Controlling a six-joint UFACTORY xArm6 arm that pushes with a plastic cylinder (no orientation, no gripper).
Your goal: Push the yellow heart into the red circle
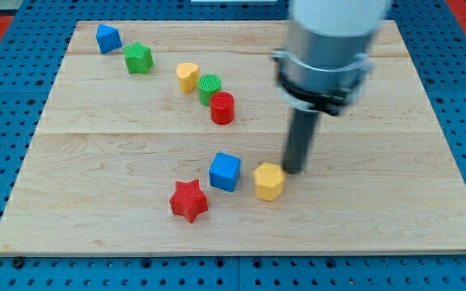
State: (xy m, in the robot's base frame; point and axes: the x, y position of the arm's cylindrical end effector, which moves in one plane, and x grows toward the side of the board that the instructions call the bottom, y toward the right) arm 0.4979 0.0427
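The yellow heart [187, 76] lies in the upper middle of the wooden board, just left of a green circle [209, 86]. The red circle [222, 107] stands right below the green circle, touching or nearly touching it. My tip [295, 170] is down on the board well to the lower right of the red circle. It is far from the yellow heart and sits just to the upper right of a yellow hexagon [269, 181], close to it or touching it.
A blue cube [225, 171] lies left of the yellow hexagon and a red star [188, 200] lies below left of the cube. A green star [138, 58] and a blue block [108, 38] are at the upper left. The board's edge [241, 252] runs along the view's bottom.
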